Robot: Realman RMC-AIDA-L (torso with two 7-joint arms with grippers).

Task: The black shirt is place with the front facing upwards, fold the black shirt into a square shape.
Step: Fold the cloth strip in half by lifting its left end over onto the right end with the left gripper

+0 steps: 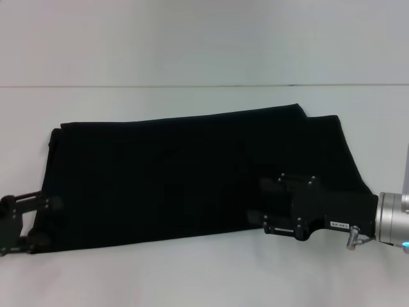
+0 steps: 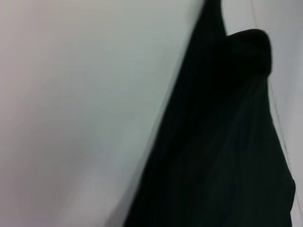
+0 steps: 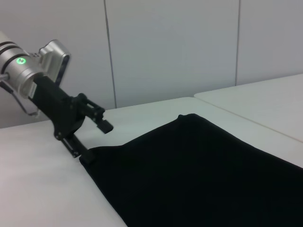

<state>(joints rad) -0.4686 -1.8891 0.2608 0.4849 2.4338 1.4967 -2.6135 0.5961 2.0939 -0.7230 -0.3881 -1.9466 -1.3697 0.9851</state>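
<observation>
Nearest you, the right gripper (image 1: 268, 204) hovers open over the black shirt (image 1: 192, 179), a folded band across the table (image 1: 192, 275), while the left gripper (image 1: 45, 224) is open at its corner, probably for another fold.

Probably a robotics lab or test room: a bare, smooth white tabletop (image 1: 204, 281) backed by plain white panelled walls (image 3: 170, 47) with vertical seams.

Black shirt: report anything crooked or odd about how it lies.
The black shirt lies as a long folded band, not yet square. Its far edge slants, and at the right end one layer sticks out past the other. Left gripper sits at its near-left corner; right gripper over its right part.
</observation>
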